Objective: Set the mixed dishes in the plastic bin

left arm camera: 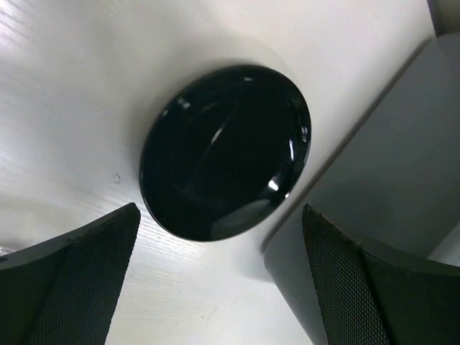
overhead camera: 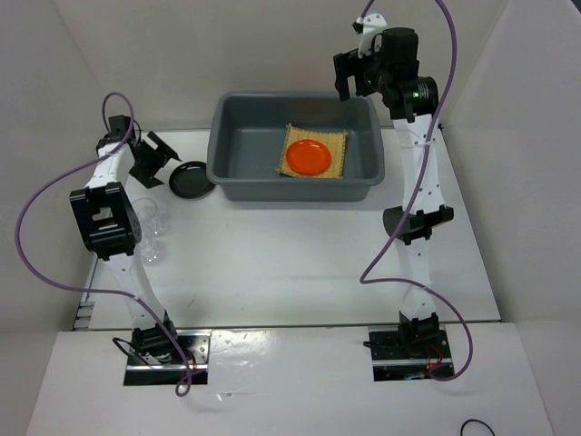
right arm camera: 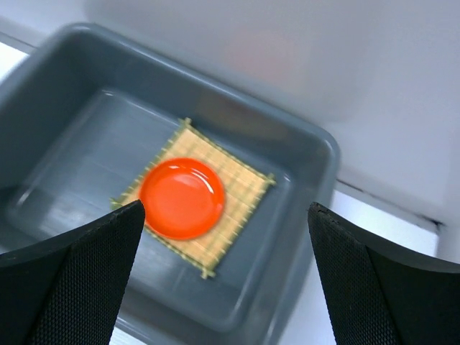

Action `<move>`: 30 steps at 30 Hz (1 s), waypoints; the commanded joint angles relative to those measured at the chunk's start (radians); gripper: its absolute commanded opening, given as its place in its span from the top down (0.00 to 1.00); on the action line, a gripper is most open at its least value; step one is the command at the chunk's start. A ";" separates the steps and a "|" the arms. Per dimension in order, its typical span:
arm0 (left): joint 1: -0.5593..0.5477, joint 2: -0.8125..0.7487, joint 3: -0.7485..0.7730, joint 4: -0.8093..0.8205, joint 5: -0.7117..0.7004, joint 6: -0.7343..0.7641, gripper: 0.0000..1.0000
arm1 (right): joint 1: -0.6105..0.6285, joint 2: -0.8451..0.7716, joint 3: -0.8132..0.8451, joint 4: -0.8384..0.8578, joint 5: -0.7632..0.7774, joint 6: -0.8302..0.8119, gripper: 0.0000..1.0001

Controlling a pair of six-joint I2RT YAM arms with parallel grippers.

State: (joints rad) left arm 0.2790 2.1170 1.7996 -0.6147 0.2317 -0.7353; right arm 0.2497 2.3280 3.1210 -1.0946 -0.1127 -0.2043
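**Top external.** Left gripper [overhead camera: 156, 159] has its jaws spread and hangs just beside the black plate [overhead camera: 191, 180], on its left. The plate lies on the table against the outer left wall of the plastic bin [overhead camera: 227, 136]. The mat [overhead camera: 338, 145] and orange plate [overhead camera: 309, 156] are already inside. Right gripper [overhead camera: 357, 80] is spread and empty, high over the bin's far right corner. Two clear cups [overhead camera: 151, 220] stand right by my left arm's forearm link, so a careless swing could topple them.

**Left wrist.** The black plate fills the gap ahead of the parted fingers [left arm camera: 79, 287], with the bin wall close on the right. I see two risks:
- The right finger catches that wall on descent.
- The glossy, low rim slips off the pads.

**Right wrist.** Fingers wide, nothing held. The orange plate sits on the mat on the bin floor, well below.
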 commanded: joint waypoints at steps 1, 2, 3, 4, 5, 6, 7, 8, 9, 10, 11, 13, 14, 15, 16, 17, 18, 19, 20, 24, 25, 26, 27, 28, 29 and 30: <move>0.003 0.070 0.044 -0.049 0.011 0.060 0.00 | -0.007 -0.013 0.013 -0.034 0.073 -0.026 0.02; 0.012 0.084 0.055 -0.049 0.002 0.060 0.00 | -0.007 -0.013 0.013 -0.034 0.087 -0.026 0.02; 0.012 0.107 0.055 -0.049 0.001 0.060 0.00 | -0.007 -0.013 0.013 -0.025 0.102 -0.026 0.02; 0.012 0.116 0.055 -0.049 0.001 0.071 0.00 | -0.007 -0.013 0.013 -0.025 0.102 -0.026 0.02; 0.012 0.127 0.055 -0.049 0.001 0.071 0.00 | -0.007 -0.013 0.013 -0.025 0.114 -0.026 0.02; 0.012 0.147 0.066 -0.049 0.001 0.085 0.00 | -0.007 -0.004 0.013 -0.025 0.114 -0.026 0.02; 0.012 0.159 0.076 -0.049 0.001 0.094 0.00 | -0.007 -0.004 0.013 -0.046 0.114 -0.026 0.02; 0.022 0.173 0.087 -0.049 0.001 0.106 0.00 | -0.007 -0.004 0.013 -0.047 0.114 -0.036 0.02; 0.022 0.199 0.098 -0.060 0.001 0.106 0.00 | -0.007 -0.004 0.013 -0.060 0.114 -0.037 0.02; 0.022 0.210 0.112 -0.060 0.001 0.120 0.00 | -0.007 -0.004 0.013 -0.070 0.125 -0.037 0.02; 0.022 0.221 0.112 -0.060 0.012 0.120 0.00 | -0.007 -0.004 0.013 -0.070 0.136 -0.037 0.02; 0.022 0.244 0.121 -0.060 0.043 0.131 0.02 | -0.007 0.005 0.013 -0.082 0.156 -0.046 0.02; 0.022 0.244 0.121 -0.043 0.067 0.145 0.06 | -0.007 0.005 0.013 -0.096 0.169 -0.046 0.02; 0.022 0.253 0.109 -0.010 0.101 0.154 0.14 | -0.007 0.005 0.013 -0.096 0.179 -0.046 0.02; 0.032 0.265 0.109 0.004 0.133 0.154 0.36 | -0.007 0.005 0.013 -0.111 0.179 -0.046 0.02; 0.032 0.274 0.098 0.015 0.185 0.154 0.51 | -0.007 0.005 0.013 -0.120 0.179 -0.056 0.02; 0.032 0.288 0.098 0.026 0.199 0.154 0.63 | -0.007 0.005 0.013 -0.134 0.179 -0.056 0.02; 0.044 0.288 0.086 0.026 0.208 0.154 0.73 | -0.007 0.005 0.013 -0.134 0.189 -0.056 0.02; 0.045 0.299 0.086 0.035 0.218 0.154 0.82 | -0.007 0.005 0.013 -0.145 0.189 -0.056 0.02; 0.055 0.320 0.075 0.044 0.248 0.154 0.86 | -0.017 -0.019 0.013 -0.145 0.199 -0.056 0.02; 0.066 0.320 0.075 0.044 0.259 0.154 0.88 | -0.017 -0.036 0.013 -0.145 0.199 -0.056 0.02; 0.066 0.330 0.075 0.055 0.268 0.154 0.90 | -0.017 -0.051 0.013 -0.145 0.199 -0.056 0.02; 0.066 0.330 0.075 0.055 0.282 0.154 0.92 | -0.017 -0.052 0.013 -0.134 0.208 -0.066 0.02; 0.066 0.330 0.075 0.067 0.282 0.140 0.94 | -0.017 -0.064 0.013 -0.134 0.217 -0.066 0.02; 0.066 0.330 0.075 0.067 0.282 0.140 0.97 | -0.017 -0.064 0.013 -0.134 0.217 -0.066 0.02; 0.066 0.330 0.086 0.078 0.302 0.129 1.00 | -0.017 -0.064 0.013 -0.134 0.228 -0.075 0.02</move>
State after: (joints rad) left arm 0.3424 2.3959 1.8977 -0.5507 0.5426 -0.6102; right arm 0.2375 2.3287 3.1210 -1.2240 0.0788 -0.2584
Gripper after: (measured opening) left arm 0.075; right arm 0.983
